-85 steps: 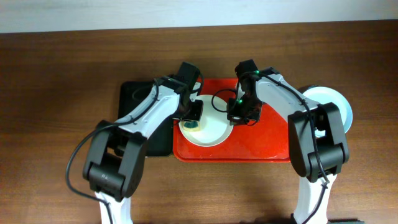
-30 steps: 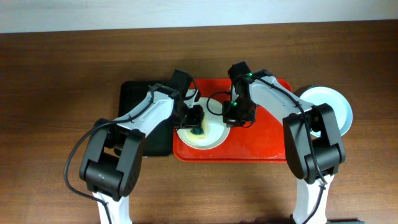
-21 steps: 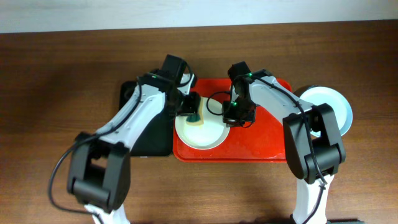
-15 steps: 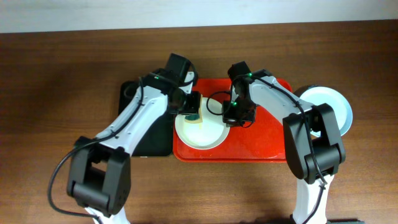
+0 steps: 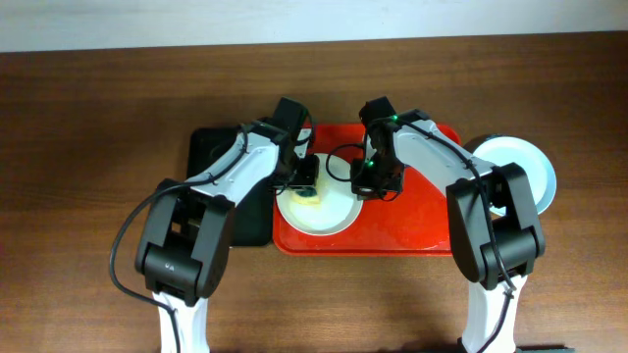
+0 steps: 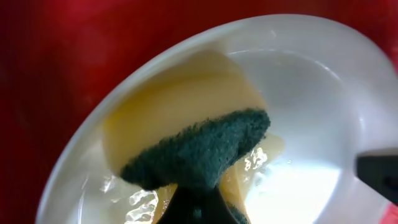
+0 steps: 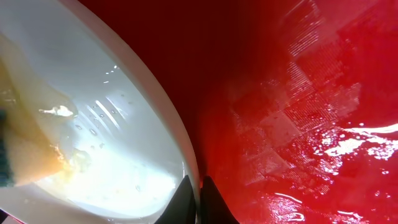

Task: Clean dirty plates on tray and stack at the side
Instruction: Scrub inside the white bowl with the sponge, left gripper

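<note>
A white plate (image 5: 329, 211) lies on the left part of the red tray (image 5: 422, 221). My left gripper (image 5: 304, 179) is shut on a yellow sponge with a green scouring side (image 5: 308, 194) and presses it onto the plate's left part. In the left wrist view the sponge (image 6: 186, 130) sits on the wet plate (image 6: 311, 93), with the gripper (image 6: 199, 211) at the bottom edge. My right gripper (image 5: 365, 186) is shut on the plate's right rim. The right wrist view shows its jaws (image 7: 194, 199) pinching the rim of the plate (image 7: 106, 118) over the tray (image 7: 298, 93). Pale plates (image 5: 520, 162) are stacked right of the tray.
A narrower black tray (image 5: 221, 181) lies against the red tray's left side, under my left arm. The red tray's right part is wet. Brown tabletop surrounds both trays.
My left gripper moved the sponge about on the plate's left part. The right gripper kept its hold on the rim, a little left of 2.8 s ago.
</note>
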You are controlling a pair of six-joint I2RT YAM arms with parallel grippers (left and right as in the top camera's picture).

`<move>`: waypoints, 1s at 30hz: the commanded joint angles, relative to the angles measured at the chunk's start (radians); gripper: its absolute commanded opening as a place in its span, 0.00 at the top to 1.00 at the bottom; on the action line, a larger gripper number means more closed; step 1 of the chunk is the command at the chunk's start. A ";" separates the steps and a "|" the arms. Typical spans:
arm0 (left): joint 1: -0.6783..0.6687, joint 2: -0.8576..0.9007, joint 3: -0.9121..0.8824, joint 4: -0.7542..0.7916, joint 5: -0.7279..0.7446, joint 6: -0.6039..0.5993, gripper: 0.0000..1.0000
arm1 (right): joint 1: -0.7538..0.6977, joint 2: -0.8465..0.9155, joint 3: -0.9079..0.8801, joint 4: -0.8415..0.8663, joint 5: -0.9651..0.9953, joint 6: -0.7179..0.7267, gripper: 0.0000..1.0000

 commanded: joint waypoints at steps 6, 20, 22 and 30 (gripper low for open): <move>-0.007 0.075 0.010 -0.014 0.414 0.076 1.00 | 0.010 0.006 -0.008 0.005 0.009 0.005 0.96; 0.029 -0.139 0.056 -0.129 -0.020 0.068 1.00 | 0.010 0.006 -0.009 0.011 0.009 0.005 0.96; 0.013 -0.134 0.042 -0.126 -0.030 0.068 1.00 | 0.010 0.006 -0.009 0.013 0.009 0.005 0.96; -0.053 -0.128 -0.100 -0.018 -0.293 -0.066 1.00 | 0.010 0.006 -0.009 0.016 0.009 0.005 0.95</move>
